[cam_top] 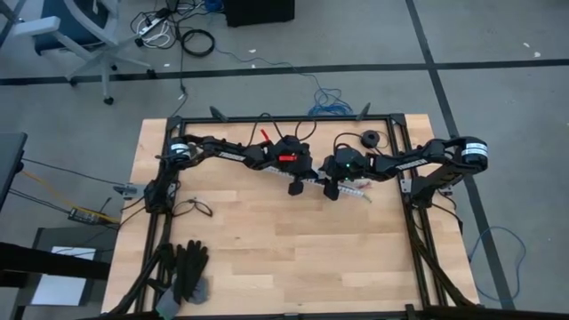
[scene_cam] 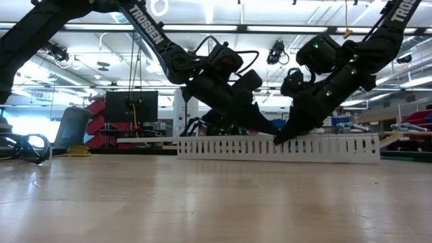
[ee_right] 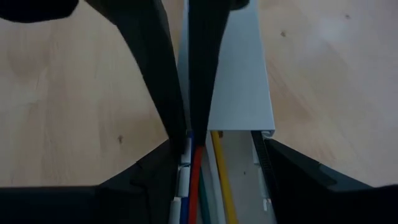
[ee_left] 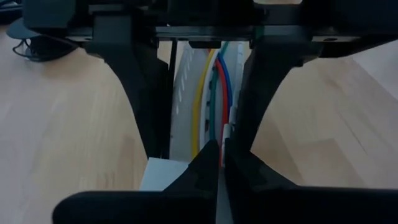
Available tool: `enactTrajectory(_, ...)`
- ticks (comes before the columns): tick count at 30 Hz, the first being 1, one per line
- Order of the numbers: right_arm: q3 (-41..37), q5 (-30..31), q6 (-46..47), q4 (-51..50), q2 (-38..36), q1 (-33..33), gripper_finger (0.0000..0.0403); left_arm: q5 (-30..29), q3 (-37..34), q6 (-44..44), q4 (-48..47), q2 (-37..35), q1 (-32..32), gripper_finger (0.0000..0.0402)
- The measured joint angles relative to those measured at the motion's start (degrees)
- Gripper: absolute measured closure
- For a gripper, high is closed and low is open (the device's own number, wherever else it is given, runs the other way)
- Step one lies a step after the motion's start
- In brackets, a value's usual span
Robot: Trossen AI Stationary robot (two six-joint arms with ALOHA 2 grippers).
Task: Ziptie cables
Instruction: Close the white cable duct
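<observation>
- Low view, nearest first: bare wooden table, then one long white slotted channel lying across it, both arms tilted down onto its middle.
- My left gripper is clenched tight, its tips down among the cables; whether it pinches one, I cannot tell.
- My right gripper straddles the channel, jaws parted around its walls, likely to steady it.
- Cables lie lengthwise inside the channel: I count one each of yellow, green, red, blue, white.
- No ziptie visible; bundling looks not yet done.
</observation>
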Motion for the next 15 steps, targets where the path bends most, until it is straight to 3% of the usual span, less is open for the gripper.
enactTrajectory(15, 0.1, -0.1, -2.8, -9.1, -6.5, 0.0, 0.0161, 0.4, 2.0, 0.1, -1.0, -1.9, 0.2, 0.0402)
